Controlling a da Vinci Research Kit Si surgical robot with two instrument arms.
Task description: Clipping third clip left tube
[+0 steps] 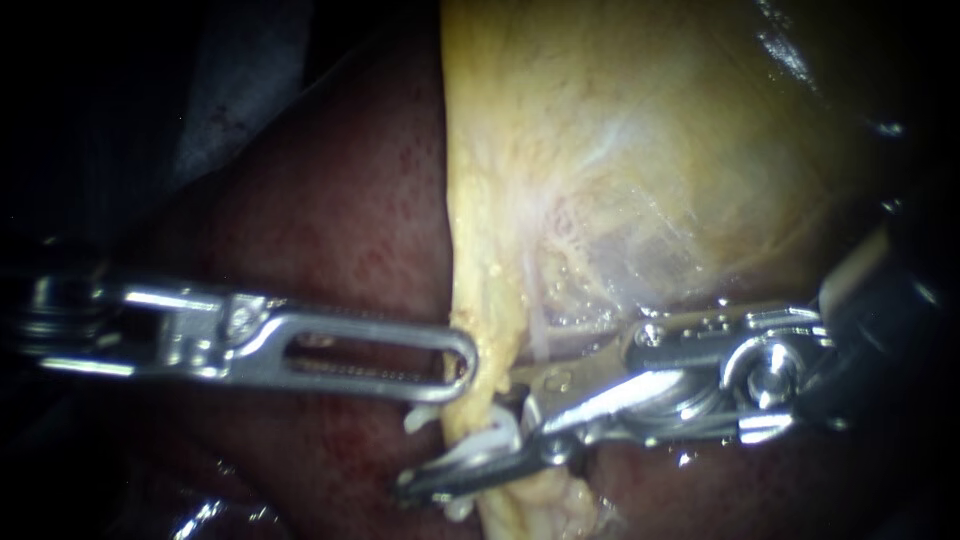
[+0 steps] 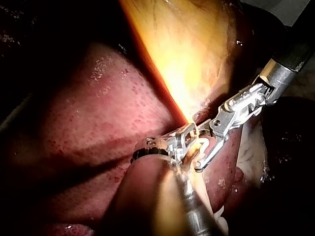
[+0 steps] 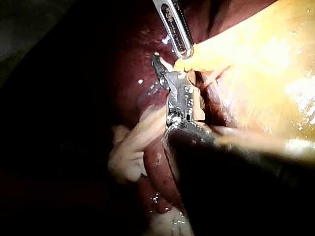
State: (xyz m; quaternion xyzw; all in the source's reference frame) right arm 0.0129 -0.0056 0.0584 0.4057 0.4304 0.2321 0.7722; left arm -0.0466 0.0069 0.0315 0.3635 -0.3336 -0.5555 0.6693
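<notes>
The liver (image 1: 340, 220) fills the left of the endoscope view as a dark red surface. The left instrument (image 1: 462, 365) enters from the left edge and runs level across the liver. Its slotted jaws lie together, and their tip is closed on the left edge of the yellow tissue hanging from the gallbladder (image 1: 620, 130). The gallbladder occupies the upper centre and right, pale yellow and stretched. It narrows downward into a strand that rests on the liver. The tube (image 1: 497, 437) is this yellow strand; the whitish piece around it, just below the tip of the left instrument, is an open clip. The right instrument (image 1: 460, 435) enters from the right edge and points down and to the left. Its jaws stand apart, one on each side of the strand, with the tube between them. The left wrist view confirms the gap.
</notes>
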